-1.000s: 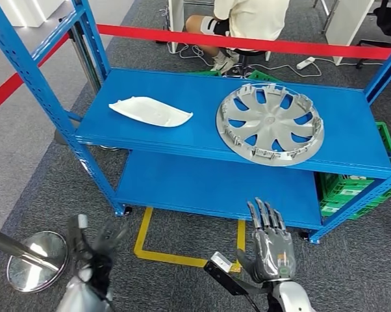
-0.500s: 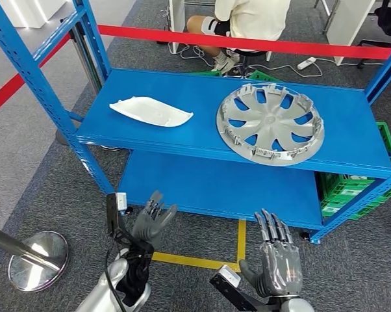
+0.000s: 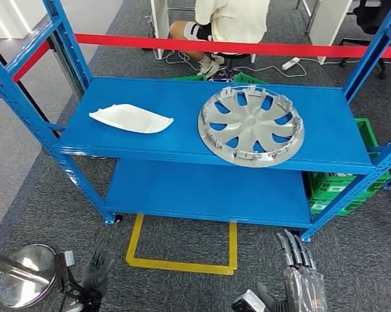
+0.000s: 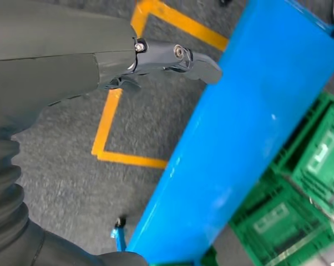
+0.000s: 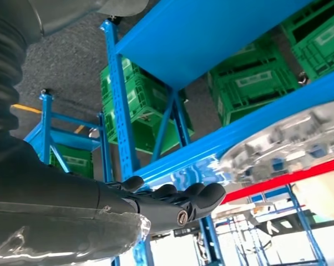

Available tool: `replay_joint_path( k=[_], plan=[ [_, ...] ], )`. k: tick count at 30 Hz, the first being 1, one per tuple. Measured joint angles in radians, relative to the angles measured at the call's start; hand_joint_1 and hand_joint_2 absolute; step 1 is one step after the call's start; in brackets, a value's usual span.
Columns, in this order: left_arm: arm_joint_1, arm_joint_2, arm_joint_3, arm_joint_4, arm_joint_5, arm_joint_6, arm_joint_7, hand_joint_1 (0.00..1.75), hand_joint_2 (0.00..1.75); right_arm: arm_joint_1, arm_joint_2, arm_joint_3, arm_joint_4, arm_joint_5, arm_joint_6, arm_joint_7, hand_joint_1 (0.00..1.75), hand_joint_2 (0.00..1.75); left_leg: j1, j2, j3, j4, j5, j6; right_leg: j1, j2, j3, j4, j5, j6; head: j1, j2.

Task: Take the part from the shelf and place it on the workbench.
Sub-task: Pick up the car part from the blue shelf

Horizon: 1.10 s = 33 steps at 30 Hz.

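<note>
Silver wheel cover lies flat on the upper shelf, up and ahead of my right hand, which is nearer than my left hand; both hands have spread fingers and hold nothing.

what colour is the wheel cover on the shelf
Silver-grey; the wheel cover shows best in the head view.

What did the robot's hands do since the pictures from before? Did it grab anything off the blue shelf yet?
Not yet. Both hands dropped lower in the head view: the left hand, raised half a second ago, and the right hand are now near the bottom edge, both empty with fingers apart. The camera shifted too, so the whole scene slid. The silver wheel cover and the white part lie as before on the blue shelf.
</note>
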Motion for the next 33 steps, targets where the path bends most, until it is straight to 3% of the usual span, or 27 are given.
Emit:
replay_joint_path(
  k=[2, 3, 6, 8, 10, 12, 14, 26, 33],
  plan=[
    [-0.003, 0.007, 0.015, 0.023, 0.0, -0.002, 0.006, 0.0, 1.75, 0.0, -0.002, -0.002, -0.01, -0.009, 0.003, -0.009, 0.0, 1.75, -0.004, 0.0, -0.003, 0.007, -0.007, -0.007, -0.002, 0.007, 0.008, -0.015, -0.004, -0.017, -0.002, 0.0],
    [-0.004, 0.008, 0.021, 0.032, 0.0, -0.004, 0.01, 0.0, 1.75, -0.002, -0.002, -0.003, -0.014, -0.013, 0.006, -0.016, 0.0, 1.75, -0.005, 0.0, -0.004, 0.006, -0.004, -0.001, -0.004, 0.009, 0.003, -0.013, -0.003, -0.025, -0.006, 0.0],
    [-0.007, 0.016, 0.04, 0.051, -0.005, -0.01, 0.017, 0.0, 1.75, -0.013, -0.001, -0.003, -0.016, -0.022, 0.016, -0.037, 0.0, 1.75, -0.006, 0.0, -0.005, 0.001, 0.007, 0.021, -0.003, 0.015, 0.0, -0.014, -0.003, -0.032, -0.014, 0.0],
    [-0.008, 0.022, 0.054, 0.059, -0.014, -0.015, 0.017, 0.0, 1.75, -0.018, 0.002, -0.004, -0.016, -0.026, 0.019, -0.046, 0.0, 1.75, -0.005, 0.0, -0.003, -0.005, 0.008, 0.027, 0.001, 0.017, -0.001, -0.013, -0.005, -0.041, -0.019, 0.0],
    [-0.009, 0.025, 0.065, 0.063, -0.029, -0.02, 0.017, 0.0, 1.75, -0.02, 0.005, -0.006, -0.016, -0.029, 0.018, -0.052, 0.0, 1.75, -0.003, 0.0, -0.001, -0.012, 0.006, 0.016, 0.007, 0.016, -0.002, -0.012, -0.006, -0.048, -0.021, 0.0],
    [-0.009, 0.026, 0.075, 0.066, -0.041, -0.024, 0.017, 0.0, 1.75, -0.02, 0.009, -0.01, -0.016, -0.03, 0.018, -0.055, 0.0, 1.75, 0.001, 0.0, -0.001, -0.017, 0.007, -0.015, 0.01, 0.016, -0.004, -0.011, -0.005, -0.052, -0.021, 0.0],
    [-0.009, 0.027, 0.08, 0.069, -0.047, -0.025, 0.017, 0.0, 1.75, -0.02, 0.012, -0.015, -0.016, -0.03, 0.018, -0.056, 0.0, 1.75, 0.003, 0.0, -0.002, -0.018, 0.007, -0.036, 0.011, 0.015, -0.004, -0.011, -0.004, -0.054, -0.021, 0.0],
    [-0.009, 0.028, 0.129, 0.072, -0.122, -0.028, 0.039, 0.0, 1.75, -0.022, 0.035, -0.02, -0.014, -0.001, 0.026, -0.069, 0.0, 1.75, -0.005, 0.0, -0.002, -0.015, 0.009, -0.028, 0.003, 0.016, 0.005, -0.027, 0.008, -0.045, -0.021, 0.0],
    [-0.011, 0.031, 0.138, 0.072, -0.145, -0.035, 0.045, 0.0, 1.75, -0.04, 0.047, -0.02, -0.002, 0.012, 0.035, -0.078, 0.0, 1.75, -0.009, 0.001, -0.009, -0.007, 0.012, 0.004, -0.005, 0.015, 0.007, -0.042, 0.02, -0.024, -0.023, 0.0]
  ],
)
